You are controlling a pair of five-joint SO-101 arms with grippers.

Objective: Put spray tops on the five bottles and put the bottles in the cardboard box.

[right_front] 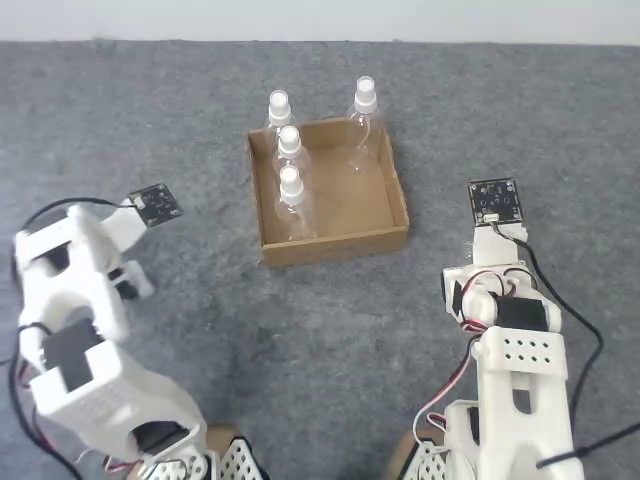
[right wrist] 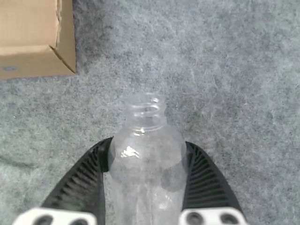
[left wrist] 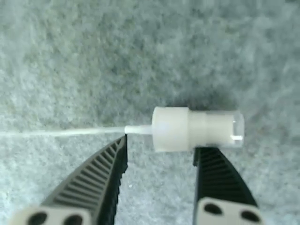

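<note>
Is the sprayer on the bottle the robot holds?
Off. The bottle in the right gripper has a bare neck; a spray top lies by the left gripper.

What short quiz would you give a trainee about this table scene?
1. True or false: the bottle in the right gripper already wears a spray top.
2. How many capped bottles show in the high view?
3. The loose spray top ahead of the left gripper lies: A on the carpet, B in the box, C on a bottle.
Key: 1 false; 2 four; 3 A.
</note>
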